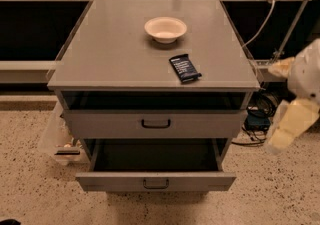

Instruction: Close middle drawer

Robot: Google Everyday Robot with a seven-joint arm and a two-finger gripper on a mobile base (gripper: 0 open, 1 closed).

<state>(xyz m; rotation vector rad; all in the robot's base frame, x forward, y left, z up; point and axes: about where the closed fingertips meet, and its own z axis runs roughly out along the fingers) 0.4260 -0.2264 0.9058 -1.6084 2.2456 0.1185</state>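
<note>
The grey cabinet (pixel 115 54) has its middle drawer (pixel 156 181) pulled far out: a low flat grey front with a small dark loop handle and a dark interior. Above it, the taller top drawer (pixel 156 124) with the bigger handle stands slightly open. The lowest drawer is hidden beneath the middle one. My gripper (pixel 292 121) shows as a blurred white and cream shape at the right edge, beside the cabinet's right side, apart from the drawers and at about the height of the top drawer front.
On the cabinet top sit a cream bowl (pixel 166 29) and a dark flat packet (pixel 184 68). Cables and a dark box (pixel 257 116) lie on the floor to the right. A clear plastic container (pixel 57 139) stands at the left. The floor is speckled.
</note>
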